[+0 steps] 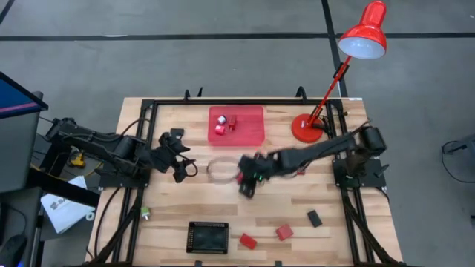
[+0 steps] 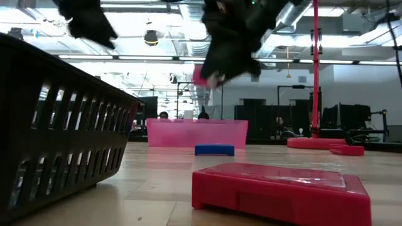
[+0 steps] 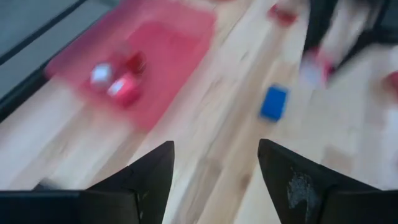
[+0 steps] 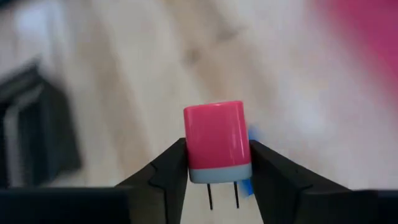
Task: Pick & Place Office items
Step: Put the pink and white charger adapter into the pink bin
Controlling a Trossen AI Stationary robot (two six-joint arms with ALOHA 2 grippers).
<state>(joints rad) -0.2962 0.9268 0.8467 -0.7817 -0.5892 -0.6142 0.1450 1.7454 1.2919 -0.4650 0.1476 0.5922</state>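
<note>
Gripping a small pink plug adapter (image 4: 216, 142) across its two flat sides, the right gripper (image 4: 217, 168) holds it clear of the table, a short way in front of the pink tray (image 1: 249, 132), as the high view shows. Two thin metal prongs project from the adapter's pale base toward the wrist.

Handling judgement: the part appears to be hard moulded plastic, light and stiff, with smooth, possibly slippery faces. Hold on the broad flat sides, as now; avoid the rounded edges and the prongs, which could bend or catch on the tray wall.

The left gripper (image 3: 214, 177) hangs empty with fingers parted, off the tray's left front corner. A blue block (image 3: 273, 102) lies on the wood before the tray. The tray already holds red and white pieces (image 1: 223, 123). More red blocks (image 1: 284, 232) lie well in front of the tray.
</note>
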